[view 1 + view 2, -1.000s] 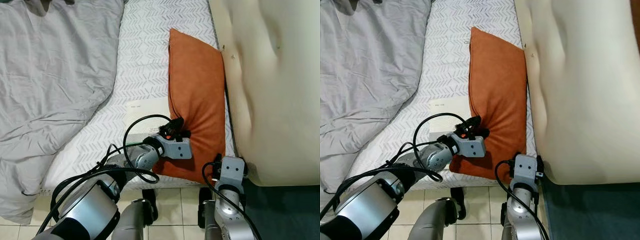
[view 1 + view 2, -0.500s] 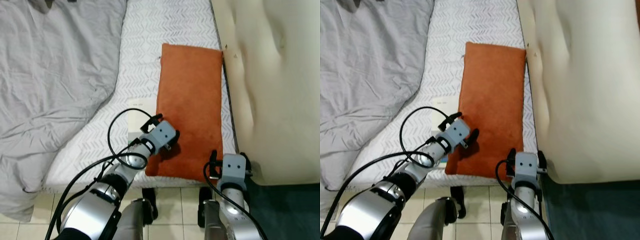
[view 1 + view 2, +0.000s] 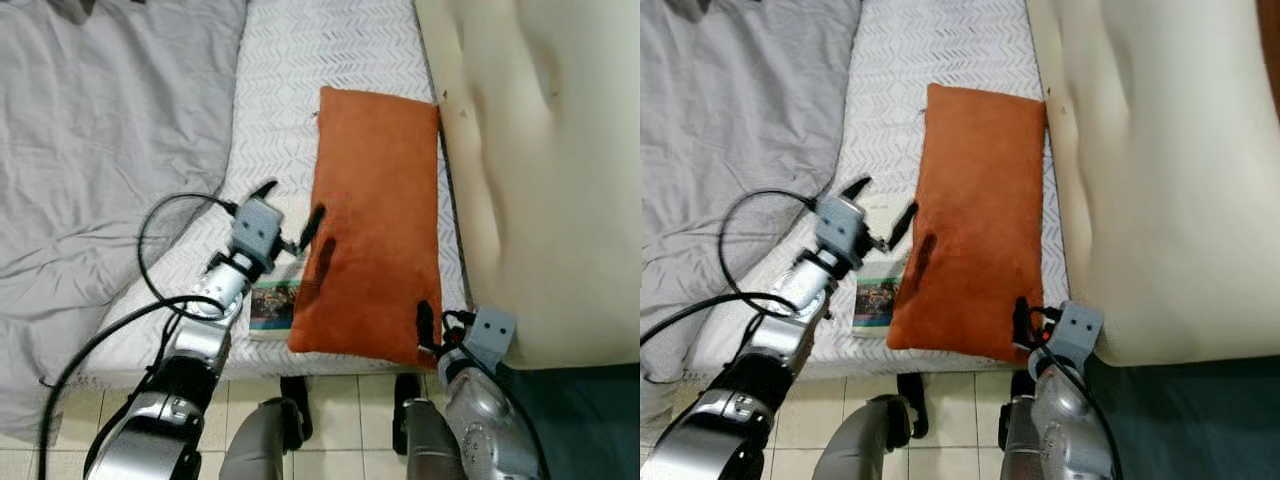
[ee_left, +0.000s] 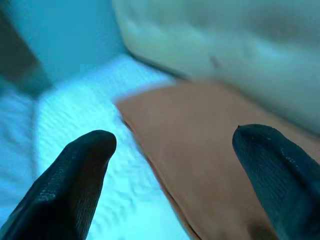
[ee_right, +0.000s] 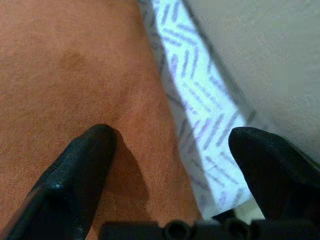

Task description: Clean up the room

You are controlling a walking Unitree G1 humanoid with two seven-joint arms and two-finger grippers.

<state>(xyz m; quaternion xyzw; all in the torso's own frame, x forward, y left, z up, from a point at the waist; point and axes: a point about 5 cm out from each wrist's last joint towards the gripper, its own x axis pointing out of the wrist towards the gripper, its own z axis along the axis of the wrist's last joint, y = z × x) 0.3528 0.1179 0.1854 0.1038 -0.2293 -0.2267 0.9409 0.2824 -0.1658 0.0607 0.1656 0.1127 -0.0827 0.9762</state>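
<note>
An orange pillow lies flat on the white patterned sheet, its long side against the cream headboard. My left gripper hovers open just off the pillow's left edge with nothing between its fingers; the left wrist view looks along the pillow. My right gripper is open at the pillow's near right corner. In the right wrist view one fingertip is over the pillow and the other over the sheet strip.
A small book lies on the sheet beside the pillow's near left corner, under my left forearm. A rumpled grey duvet covers the left of the bed. Tiled floor runs along the mattress's near edge.
My left gripper has let go of the pillow and drawn back to the left, fingers spread. The pillow now lies flat, and the book beside it has come into sight.
</note>
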